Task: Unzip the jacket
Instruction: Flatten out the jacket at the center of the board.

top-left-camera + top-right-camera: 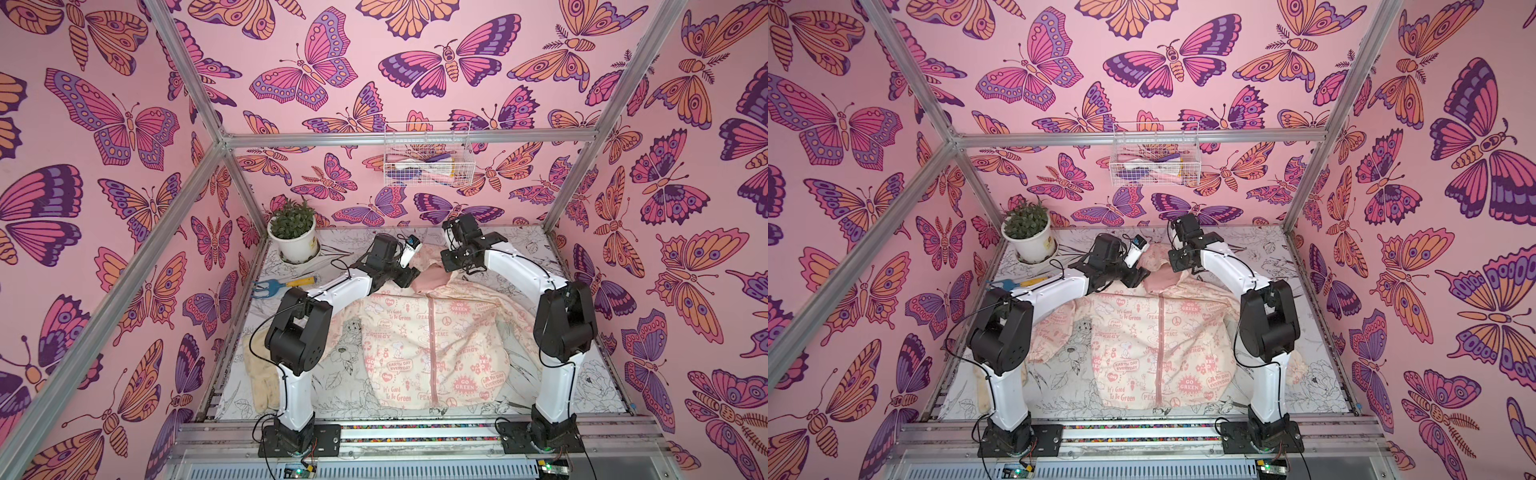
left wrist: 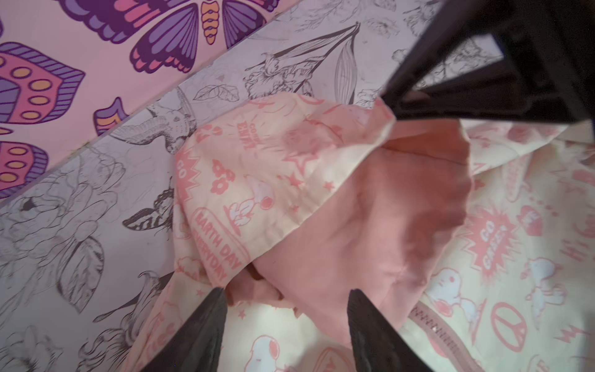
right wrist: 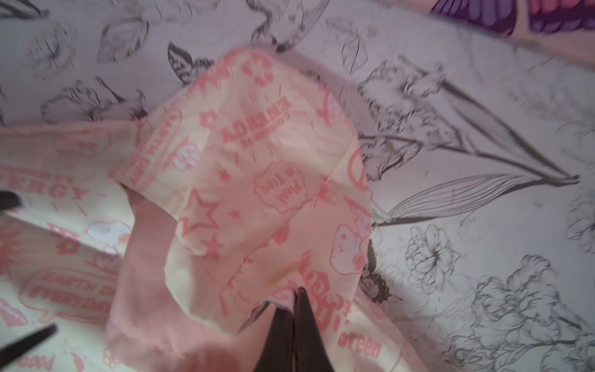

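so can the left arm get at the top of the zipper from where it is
Probably yes: the left gripper hangs open just beside the zipper, with only hood cloth between them. But the pink hood lining drapes over the zipper's top end, so the pull may be hidden.

Left arm (image 1: pixel 297 395) and right arm (image 1: pixel 557 386) white-shelled, black joints, thin black cables, black base plates (image 1: pixel 328 437)

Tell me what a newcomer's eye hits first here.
The pink wallpaper crowded with big purple-and-orange butterflies covers every wall. On the sketch-printed tabletop lies a cream hooded jacket with pink slogans, zipped shut. At its hood, the right gripper pinches the edge while the open left gripper hovers over the pink lining.
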You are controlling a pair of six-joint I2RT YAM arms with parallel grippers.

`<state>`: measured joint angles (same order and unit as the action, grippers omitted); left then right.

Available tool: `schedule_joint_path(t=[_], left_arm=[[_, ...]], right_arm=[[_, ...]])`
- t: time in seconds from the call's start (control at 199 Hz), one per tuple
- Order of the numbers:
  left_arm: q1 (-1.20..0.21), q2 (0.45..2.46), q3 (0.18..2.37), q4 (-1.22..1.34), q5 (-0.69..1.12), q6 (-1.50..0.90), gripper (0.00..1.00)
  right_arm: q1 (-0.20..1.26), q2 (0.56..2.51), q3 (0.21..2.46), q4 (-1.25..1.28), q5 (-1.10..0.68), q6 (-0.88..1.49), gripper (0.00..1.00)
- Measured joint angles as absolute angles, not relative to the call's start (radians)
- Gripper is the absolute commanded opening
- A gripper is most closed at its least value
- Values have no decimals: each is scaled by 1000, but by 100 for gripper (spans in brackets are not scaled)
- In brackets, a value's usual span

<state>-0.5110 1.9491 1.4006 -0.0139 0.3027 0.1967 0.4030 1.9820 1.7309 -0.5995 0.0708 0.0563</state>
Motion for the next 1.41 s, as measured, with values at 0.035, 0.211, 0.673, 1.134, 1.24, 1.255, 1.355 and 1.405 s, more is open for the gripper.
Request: schedule_joint_path(t=[0.035, 0.211, 0.673, 1.134, 1.24, 1.255, 1.355, 1.405], left_arm=[[-511, 1953, 1401, -4, 320, 192, 62], [-512, 1998, 1443, 28, 334, 165, 62], [-524, 2196, 1743, 53, 137, 82, 46], [-517, 2240, 1699, 54, 18, 39, 1], [-500, 2239, 1675, 49, 27, 7, 0], [-496, 2238, 1674, 48, 30, -2, 0], [-470, 2233, 1671, 44, 50, -45, 0], [-458, 2230, 1671, 45, 56, -68, 0]], right_arm=[[403, 1979, 1747, -590, 78, 47, 0], [405, 1952, 1771, -565, 83, -6, 0], [421, 1936, 1834, -565, -28, -60, 0], [421, 1879, 1854, -591, -34, -106, 5], [421, 1880, 1855, -595, 9, -115, 55], [422, 1881, 1857, -598, 19, -112, 58], [422, 1901, 1906, -632, 110, -83, 71], [422, 1907, 1924, -646, 159, -53, 74]])
